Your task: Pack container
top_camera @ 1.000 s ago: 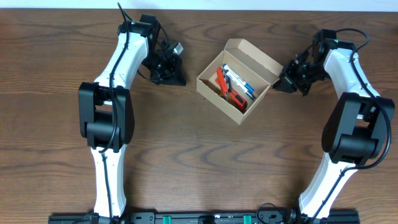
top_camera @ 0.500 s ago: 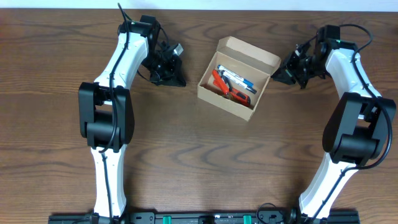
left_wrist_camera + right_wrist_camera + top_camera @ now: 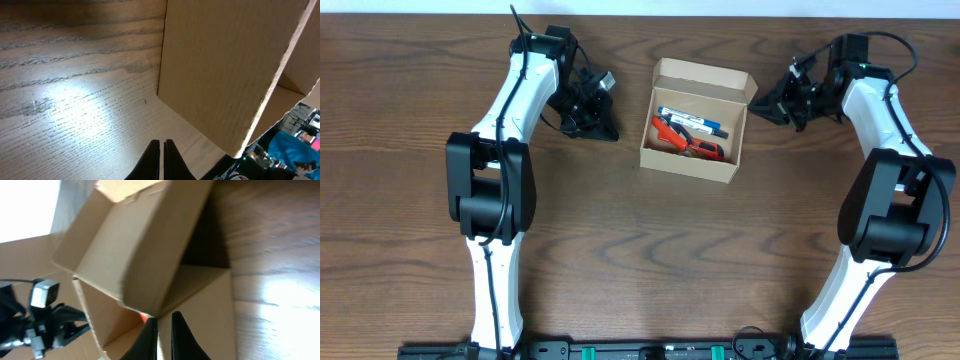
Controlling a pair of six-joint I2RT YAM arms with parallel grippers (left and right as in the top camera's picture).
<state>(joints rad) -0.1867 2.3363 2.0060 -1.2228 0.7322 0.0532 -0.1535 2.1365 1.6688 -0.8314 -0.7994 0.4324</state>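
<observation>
The container (image 3: pixel 688 165) is an open tan cardboard box at the table's back middle, its flap lid raised at the far side. Inside lie blue-and-white markers (image 3: pixel 692 122) and a red-orange item (image 3: pixel 675 138). My right gripper (image 3: pixel 758 105) is at the box's upper right corner. In the right wrist view its fingers (image 3: pixel 164 320) are shut and empty against the box (image 3: pixel 140 245). My left gripper (image 3: pixel 607 129) is shut and empty above the table, apart from the box's left side. The left wrist view shows its tips (image 3: pixel 161 144) and the box wall (image 3: pixel 220 70).
The dark wooden table (image 3: pixel 640 260) spreads in front of the box. Both arms reach in from the front edge along the left and right sides. The table's far edge runs just behind the box.
The box has turned from a diagonal pose to nearly square with the table and shifted slightly up and left. My right gripper rose with its corner. The left arm stayed still.
</observation>
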